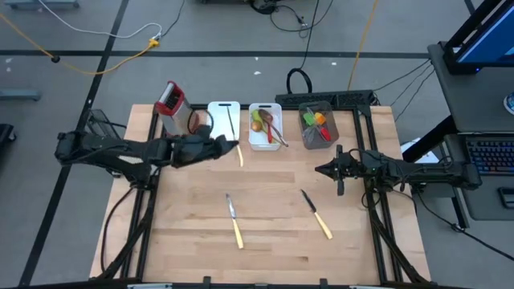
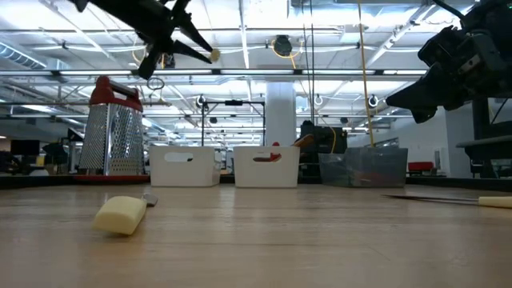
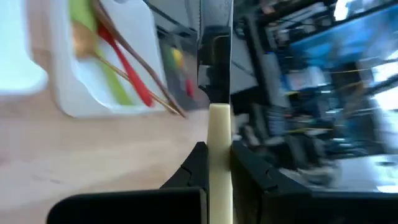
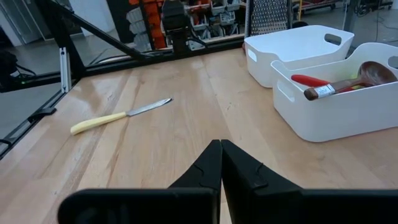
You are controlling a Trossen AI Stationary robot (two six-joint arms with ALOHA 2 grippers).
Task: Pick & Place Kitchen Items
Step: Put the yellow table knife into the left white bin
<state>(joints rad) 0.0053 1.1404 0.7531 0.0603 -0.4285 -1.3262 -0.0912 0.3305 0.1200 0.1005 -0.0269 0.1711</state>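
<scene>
Third knife [image 1: 238, 149] clamped by left gripper [image 1: 218, 148], carried beside white tray [image 1: 224, 107]. Two knives [image 1: 234, 221] left on table, well apart from tray (right gripper [image 1: 339, 170] shut, empty). Spoons [image 1: 267, 124] already binned.

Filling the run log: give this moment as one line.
left gripper: shut on cream-handled knife, raised near white trays | right gripper: shut, empty | two knives on table
</scene>
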